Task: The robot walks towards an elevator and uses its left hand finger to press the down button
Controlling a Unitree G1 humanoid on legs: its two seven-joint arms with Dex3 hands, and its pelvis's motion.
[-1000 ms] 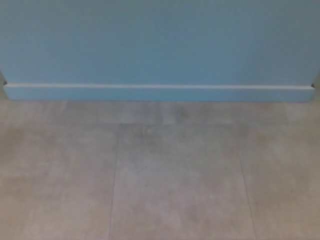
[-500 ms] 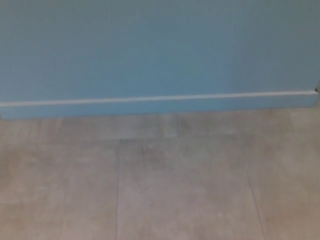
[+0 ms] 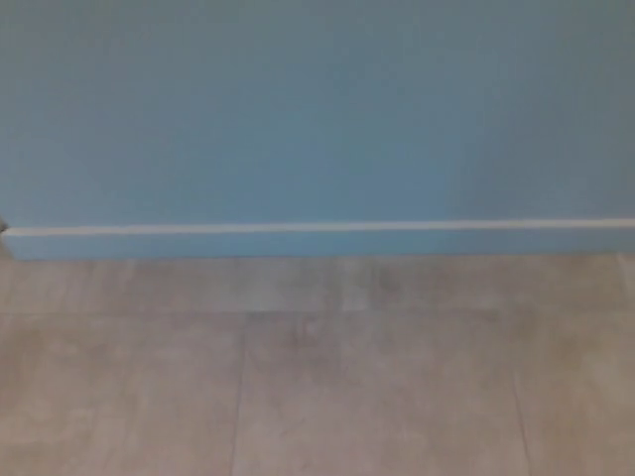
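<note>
Down button does not fall inside our head view, so we cannot place it, nor say which way it faces or how its long axis runs. Left hand and right hand are likewise out of frame; whether their fingers are spread or closed we cannot tell.

Whole picture soft and blurred. Blue wall (image 3: 317, 109) fills the frame from 9 o'clock over 12 to 3 o'clock, plain, cut off by the top and both side edges. Along its foot runs a blue skirting board (image 3: 317, 244), 9 to 3 o'clock, its top edge a pale line (image 3: 317, 227) that climbs very slightly toward 3. At the 9 o'clock end of that line sits a small dark spot (image 3: 4, 229), too blurred for us to identify. Grey-beige tiled floor (image 3: 377, 397) takes the 6 o'clock part and meets the skirting board. Faint in it: a grout seam (image 3: 239, 397) running 12 to 6 left of centre, a second seam (image 3: 520, 416) toward 4 o'clock, leaning a little, and a crosswise seam (image 3: 397, 313) near the skirting board.
</note>
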